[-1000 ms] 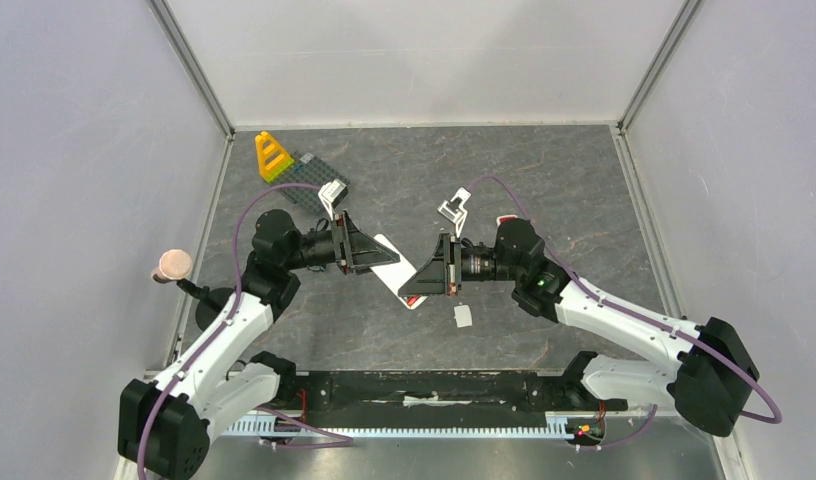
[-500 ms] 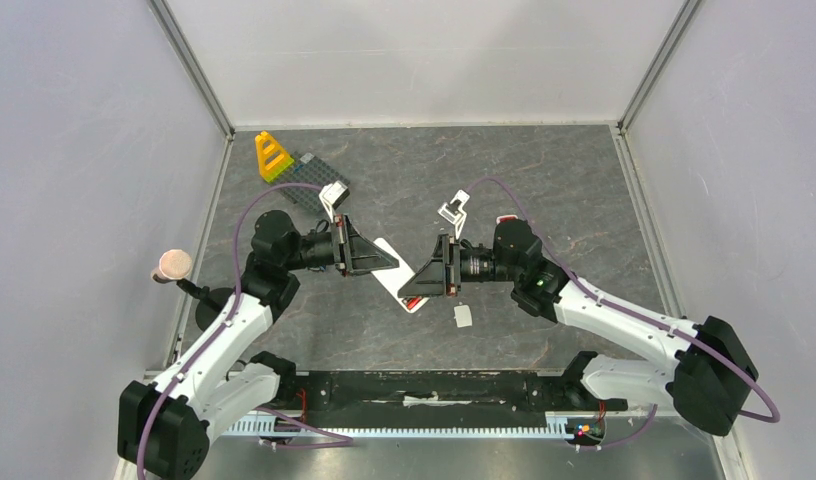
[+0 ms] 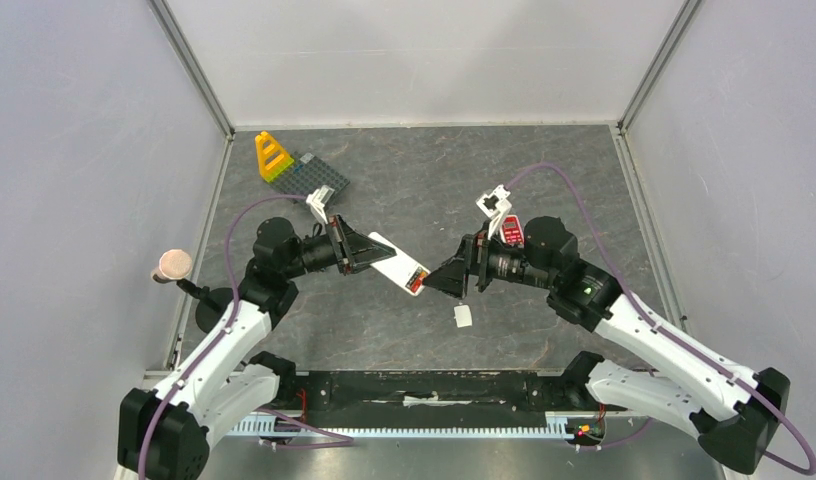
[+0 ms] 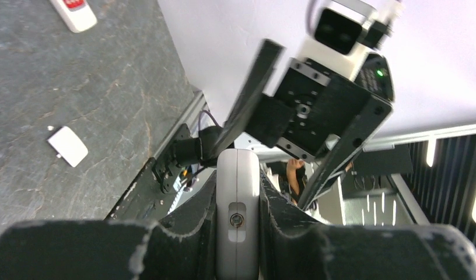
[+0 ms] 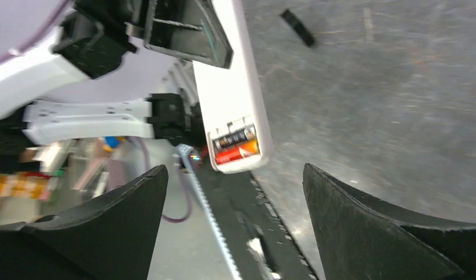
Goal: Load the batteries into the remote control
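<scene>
White plastic remote control point(image 5: 230, 76): held in my left gripper point(image 3: 372, 252), whose jaws are closed on its sides. It is lifted clear of the grey table point(image 3: 544, 170) and angled toward my right arm. In the left wrist view the remote's narrow edge sits squeezed between the 2 pads.

Right gripper point(image 5: 234, 170): jaws spread wide, gripping nothing. It sits just short of the remote's free end, not touching it.

Battery compartment point(image 5: 237, 147): uncovered, at the remote's free end, facing my right wrist camera. Contents: 1 red-orange battery point(image 5: 238, 154) lying in the slot nearest the end. The slot beside it shows dark with metallic glints; I cannot tell whether it holds a cell.

Table items: 1 small white cover plate point(image 3: 462, 317) lies flat just below the gap between my 2 grippers. A small red and white device lies beside my right wrist. A yellow brick point(image 3: 273, 155) stands at the far left corner, against a grey studded baseplate point(image 3: 314, 178).
</scene>
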{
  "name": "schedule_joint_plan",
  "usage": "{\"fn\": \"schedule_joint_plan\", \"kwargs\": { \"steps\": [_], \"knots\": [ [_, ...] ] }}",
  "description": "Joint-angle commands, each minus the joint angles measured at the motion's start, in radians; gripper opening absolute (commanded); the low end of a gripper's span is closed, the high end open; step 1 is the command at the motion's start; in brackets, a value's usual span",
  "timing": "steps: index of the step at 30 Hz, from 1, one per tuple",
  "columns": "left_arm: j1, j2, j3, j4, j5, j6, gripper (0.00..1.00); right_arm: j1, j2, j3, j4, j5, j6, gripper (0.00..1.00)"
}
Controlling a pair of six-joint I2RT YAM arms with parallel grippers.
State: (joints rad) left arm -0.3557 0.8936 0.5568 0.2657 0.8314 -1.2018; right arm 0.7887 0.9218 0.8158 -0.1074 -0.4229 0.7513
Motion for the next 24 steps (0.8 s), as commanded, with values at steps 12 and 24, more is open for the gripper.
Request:
{"fn": "schedule_joint_plan", "kwargs": {
  "steps": [12,24],
  "knots": [
    [0.139,-0.079,-0.099,-0.074,-0.153,0.01,0.02,-0.009,0.028,0.018,-0.464,0.156,-1.2,0.89],
    [0.164,-0.057,-0.109,-0.069,-0.137,0.01,0.02,-0.008,0.384,0.015,-0.541,0.11,-1.432,0.88]
  ]
}}
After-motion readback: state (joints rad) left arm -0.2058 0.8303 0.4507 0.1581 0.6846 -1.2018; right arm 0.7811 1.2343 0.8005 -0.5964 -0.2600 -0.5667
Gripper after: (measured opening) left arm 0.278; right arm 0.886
